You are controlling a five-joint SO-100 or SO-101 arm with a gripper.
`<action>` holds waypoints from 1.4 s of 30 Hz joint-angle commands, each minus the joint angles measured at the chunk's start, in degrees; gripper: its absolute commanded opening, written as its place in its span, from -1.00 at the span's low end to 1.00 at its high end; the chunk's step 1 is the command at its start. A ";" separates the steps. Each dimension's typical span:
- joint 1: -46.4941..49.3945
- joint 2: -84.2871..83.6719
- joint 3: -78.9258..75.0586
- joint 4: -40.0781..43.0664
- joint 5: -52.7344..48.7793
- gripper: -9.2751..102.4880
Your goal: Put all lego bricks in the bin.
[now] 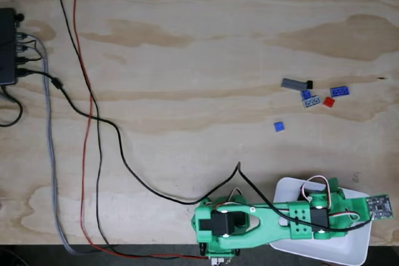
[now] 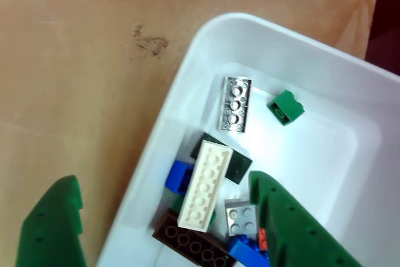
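Other view, pincer [image 2: 169, 217] spread wide and empty over the bin [image 2: 281, 42], lego bricks [image 2: 205, 184] piled between its fingers.

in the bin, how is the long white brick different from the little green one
The long white brick is a slim plate several studs long; the little green brick is short and blocky. The white one rests on other bricks in a pile at one end of the bin; the green one sits alone on the bin's bare floor, touching nothing. The white one shows its hollowed underside up. Both lie inside the bin, clear of the open tool.
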 commanded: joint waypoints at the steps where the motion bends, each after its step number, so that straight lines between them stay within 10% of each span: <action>1: -14.41 -5.54 -8.00 -1.41 11.51 -0.38; 8: -36.83 -21.80 -8.79 -8.09 4.04 -0.43; 21: -44.56 -24.87 7.29 -25.66 2.37 -0.48; 42: -46.05 -18.63 13.36 -14.50 -12.30 -0.54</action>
